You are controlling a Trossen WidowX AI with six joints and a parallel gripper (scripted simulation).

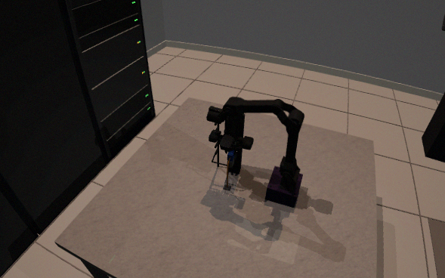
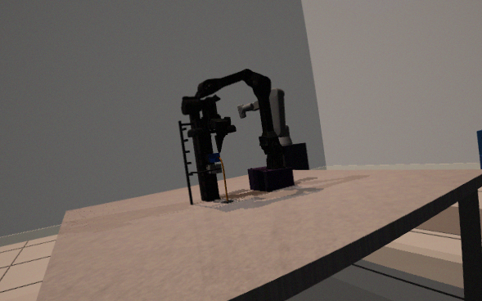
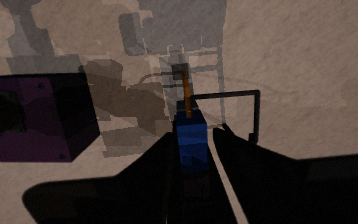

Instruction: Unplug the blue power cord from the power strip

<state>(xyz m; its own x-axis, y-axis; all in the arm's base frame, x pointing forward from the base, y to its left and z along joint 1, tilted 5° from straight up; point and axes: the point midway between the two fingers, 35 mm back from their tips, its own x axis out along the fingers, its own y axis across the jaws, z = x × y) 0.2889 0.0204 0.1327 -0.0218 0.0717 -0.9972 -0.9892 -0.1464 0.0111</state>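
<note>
gripper (image 3: 194, 132): pointing straight down, fingers part-spread, straddling blue plug (image 3: 191, 142); not pinching. Sliver of light shows betw. plug & one finger, other looks touching.
plug: seated in side of upright power strip (image 2: 207, 184), abt mid-height, above table (image 2: 300, 229).
cord (image 3: 185, 85): orange-looking, drops from plug in slack curve to small anchor on table; no tension.
why vertical approach: prob. lets fingers flank plug sides w/o hitting strip or thin black rack (image 2: 185, 159) beside it.
step: pre-grasp, aligned.
next: squeeze on plug, pull straight away from strip face, then open & retreat.
risk: off-ctr squeeze cd slip or tilt plug.
</note>
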